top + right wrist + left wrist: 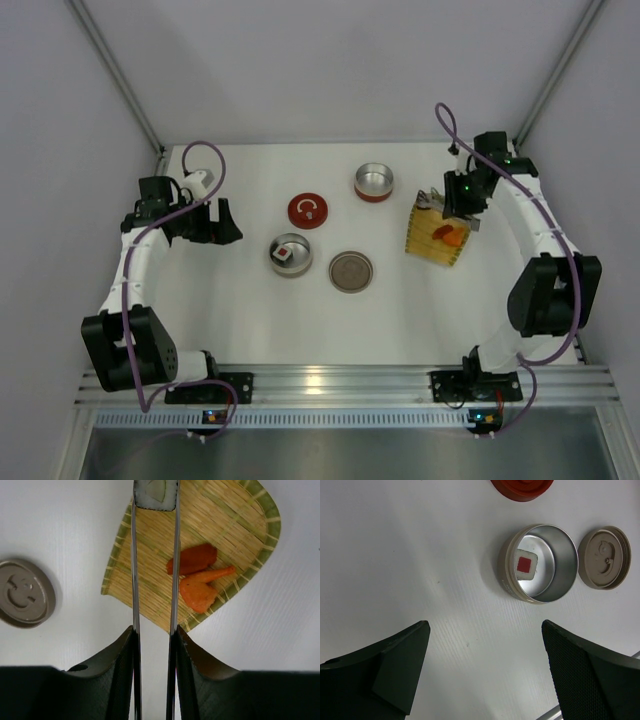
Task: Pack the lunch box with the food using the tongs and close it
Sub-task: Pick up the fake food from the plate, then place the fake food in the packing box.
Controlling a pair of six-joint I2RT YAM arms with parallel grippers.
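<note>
My right gripper (154, 632) (458, 203) is shut on the silver tongs (135, 580), one arm against each finger. The tongs' tips squeeze a white piece of food with a dark rim (155, 494) over the far end of the yellow woven mat (150, 570) (436, 240). A reddish piece (192, 560) and an orange piece (199, 592) lie on the mat to the right of the tongs. The open lunch box tin (540, 562) (290, 255) holds a white piece with a red centre (525, 565). My left gripper (485, 630) (218, 222) hangs open and empty, left of that tin.
A beige lid (604, 557) (351, 271) (22, 592) lies beside the open tin. A red lid (308, 210) (522, 487) lies behind it. A second silver tin with a red base (373, 182) stands at the back, left of the mat.
</note>
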